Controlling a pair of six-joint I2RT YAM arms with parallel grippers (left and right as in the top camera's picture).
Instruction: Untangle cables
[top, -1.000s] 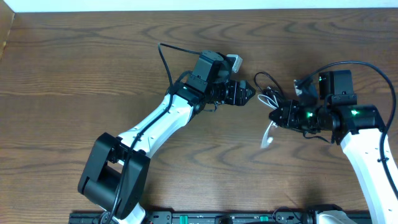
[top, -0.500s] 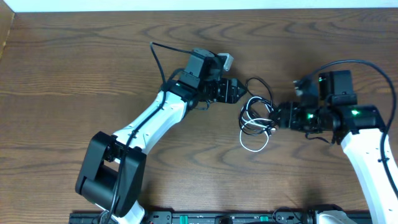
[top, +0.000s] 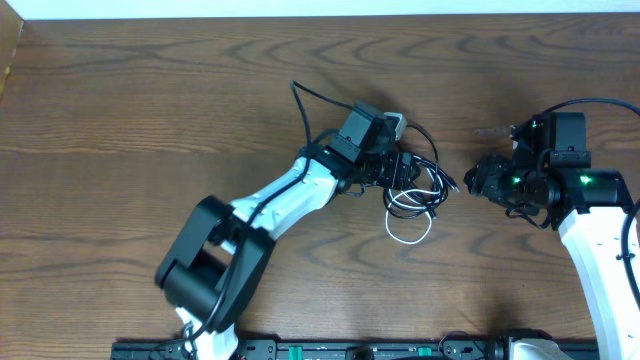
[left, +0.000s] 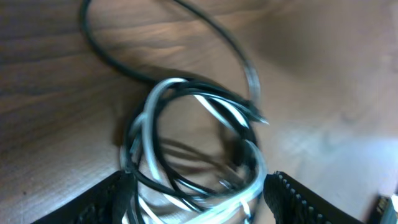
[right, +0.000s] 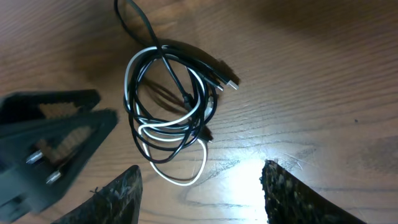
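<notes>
The left arm (top: 290, 195) crosses the desk (top: 150, 100) diagonally from the near edge to the centre. It blocks the near-left approach to the bundle. Its thick black supply lead (top: 305, 105) arches above the wrist. The black cable (right: 127, 20) and the white cable (right: 185, 183) lie coiled together at the centre of the desk, between the two arms. The black strands cross over the white ones, and a white loop projects from the near side of the coil. One silver-tipped plug (right: 231, 83) points toward the right arm (top: 590, 230). The left pincer (top: 405, 170) is released. In the left wrist view its fingers (left: 118, 193) stand wide apart on either side of the coil; contact with the strands cannot be determined. The right pincer (top: 472, 180) is also released and holds nothing. It sits just beside the coil on the right, apart from it, with bare wood between its fingers (right: 298, 193). The far half and the far-left quarter of the desk offer open room. A dark rail (top: 330, 350) runs along the near edge. The surface is dark brown wood with pronounced grain, and it shows a bright glare patch (right: 255, 168) below the right wrist. A pale wall strip (top: 300, 8) borders the far edge.
</notes>
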